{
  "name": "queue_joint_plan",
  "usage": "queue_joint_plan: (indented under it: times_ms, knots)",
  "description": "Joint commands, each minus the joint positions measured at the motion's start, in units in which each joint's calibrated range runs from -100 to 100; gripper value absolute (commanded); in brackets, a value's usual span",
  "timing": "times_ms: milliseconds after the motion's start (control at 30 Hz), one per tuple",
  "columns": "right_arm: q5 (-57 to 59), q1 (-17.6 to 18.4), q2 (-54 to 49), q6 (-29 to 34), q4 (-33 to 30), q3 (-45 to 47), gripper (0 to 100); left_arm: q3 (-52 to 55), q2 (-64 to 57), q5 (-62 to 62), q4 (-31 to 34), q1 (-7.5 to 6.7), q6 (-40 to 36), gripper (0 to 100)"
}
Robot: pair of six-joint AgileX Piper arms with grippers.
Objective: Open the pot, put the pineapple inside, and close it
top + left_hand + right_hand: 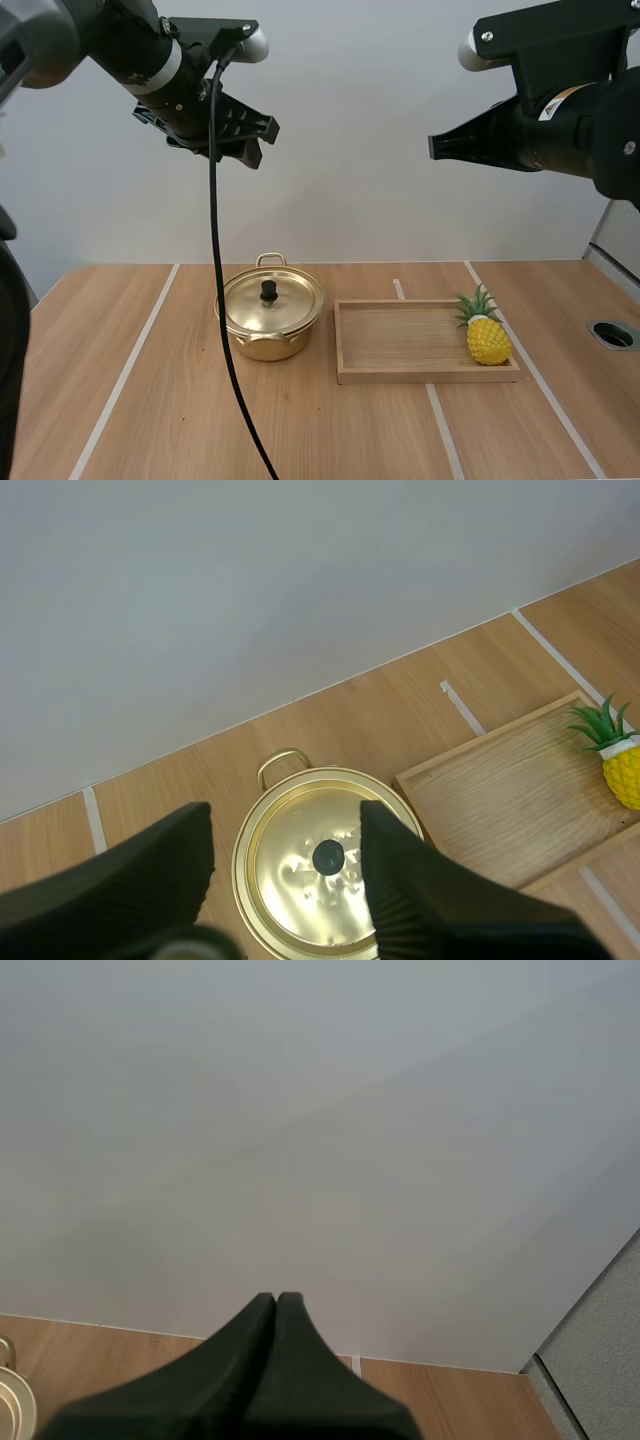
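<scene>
Pot knob [328,857] is best centred between the wide-spread fingers [150,865] of the left gripper [285,825] before descent, with the pineapple [488,338] seen at three o'clock and the right gripper [276,1302] pressed closed.

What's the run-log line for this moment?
left tool open, high over lidded gold metal pot | right tool shut, raised | yellow pineapple in rectangular wooden tray

High view: the left gripper [262,140], fingers spread, hangs at upper left and the right gripper [433,147], fingers pressed together, at upper right, both well above the table [120,400], with open air beneath them. At centre the lidded pot [270,325] and its knob [268,291] stand unobstructed from above, a narrow gap parting the pot from the tray [400,376] to its right. The tray's low rim rings the pineapple [488,338] at its right end; its remaining floor lies bare.
</scene>
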Motion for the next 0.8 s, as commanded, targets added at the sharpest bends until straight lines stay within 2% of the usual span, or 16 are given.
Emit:
queue_joint_plan:
  times_ms: [0, 400, 767]
  knots:
    - [0.33, -0.27, -0.2, 0.45, -0.41, -0.43, 0, -0.43, -0.05, 0.0, -1.11, -0.09, 0.15, 100]
    - [2.62, -0.27, -0.2, 0.45, -0.26, -0.43, 0, 0.11, 1.07, 0.0, -3.15, -0.09, 0.63, 100]
    - [4.38, -0.27, -0.2, 0.45, -0.13, -0.43, 0, 11.84, 5.48, 0.0, -4.05, -0.09, 4.83, 100]
